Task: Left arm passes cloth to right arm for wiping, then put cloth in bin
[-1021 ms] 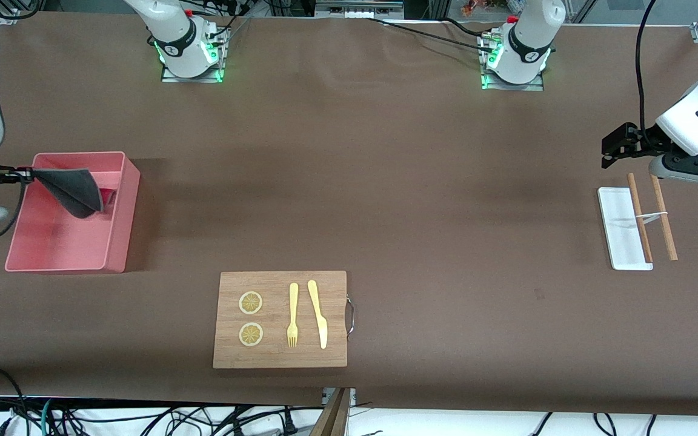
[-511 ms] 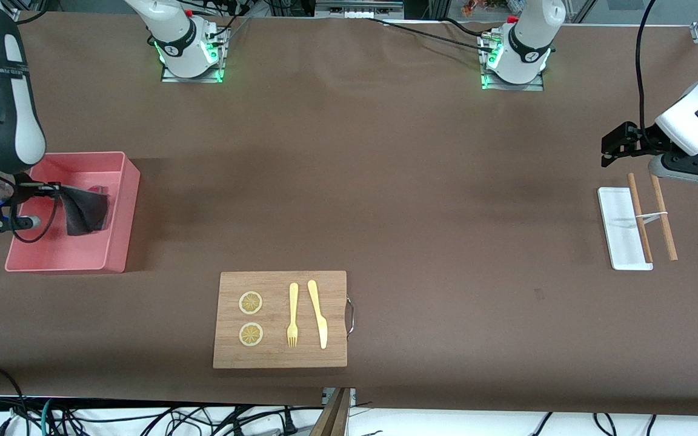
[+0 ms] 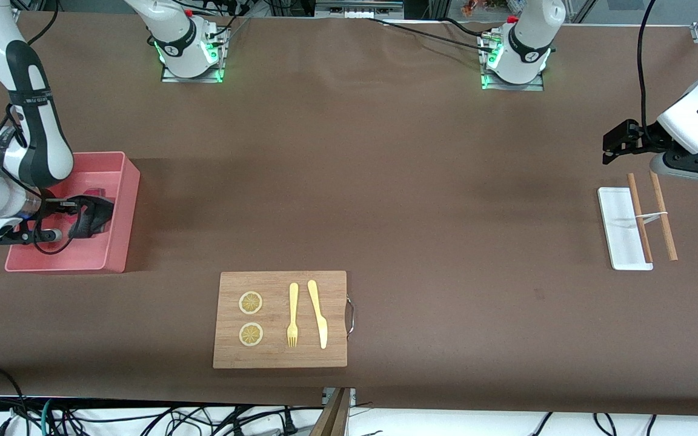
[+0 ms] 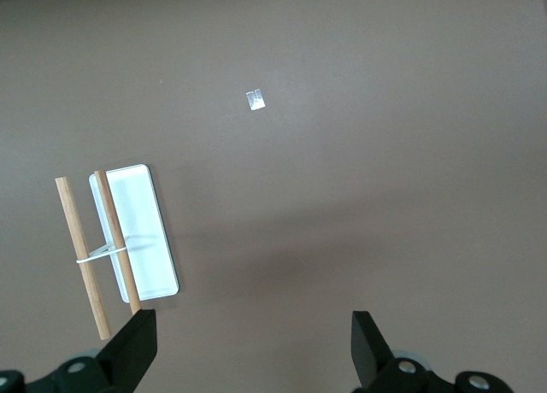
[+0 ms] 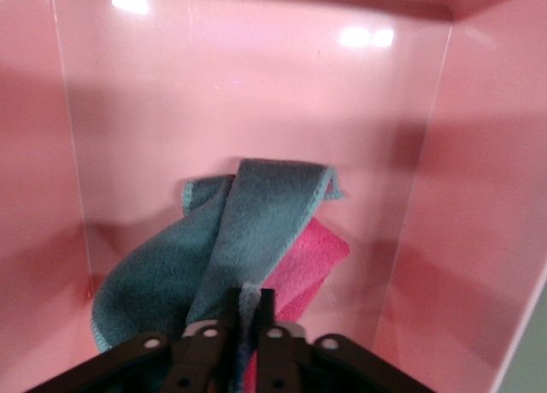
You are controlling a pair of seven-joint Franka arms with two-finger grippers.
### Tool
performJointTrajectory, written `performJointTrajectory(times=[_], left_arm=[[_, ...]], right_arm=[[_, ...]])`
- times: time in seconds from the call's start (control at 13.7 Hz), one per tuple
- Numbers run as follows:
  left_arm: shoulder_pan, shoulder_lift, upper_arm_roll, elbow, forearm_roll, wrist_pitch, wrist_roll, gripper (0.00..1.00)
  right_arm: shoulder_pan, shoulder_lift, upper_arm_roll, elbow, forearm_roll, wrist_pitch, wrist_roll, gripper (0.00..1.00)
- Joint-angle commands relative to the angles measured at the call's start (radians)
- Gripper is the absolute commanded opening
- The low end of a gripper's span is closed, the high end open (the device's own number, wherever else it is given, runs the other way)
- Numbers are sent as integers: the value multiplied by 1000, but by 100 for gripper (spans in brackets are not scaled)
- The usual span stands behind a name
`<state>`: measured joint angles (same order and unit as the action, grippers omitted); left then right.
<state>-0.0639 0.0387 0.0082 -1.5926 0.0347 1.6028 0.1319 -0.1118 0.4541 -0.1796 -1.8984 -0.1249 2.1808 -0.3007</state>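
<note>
Right tool [image 5: 248,329] lowered inside bin [image 3: 120,242], fingers pinching one edge of cloth [image 5: 224,248]; cloth slumps directly ahead of tool onto bin floor, so release likely drops it in place. Left tool [image 4: 248,346] spread, empty, waiting over desk [image 3: 385,181] near white tray [image 3: 618,233].

Two white-shelled arms with black joint bands are showing green lights at their bases; black cables are trailing from each black pincer.
</note>
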Motion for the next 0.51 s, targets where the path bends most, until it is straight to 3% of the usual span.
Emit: performJointTrajectory(times=[0.0,0.22,0.44], left_arm=[[-1,-17,3,-3,11,-9,9,100],[1,-17,7,-3,11,-9,9,100],[1,-17,9,-1,11,-9,9,100]], right_arm=[[1,-24,0,16,28,-2,-15,100],[1,-99,5,42,30,-93,-15,100],[1,-176,26,140,62,-324,-11,100]])
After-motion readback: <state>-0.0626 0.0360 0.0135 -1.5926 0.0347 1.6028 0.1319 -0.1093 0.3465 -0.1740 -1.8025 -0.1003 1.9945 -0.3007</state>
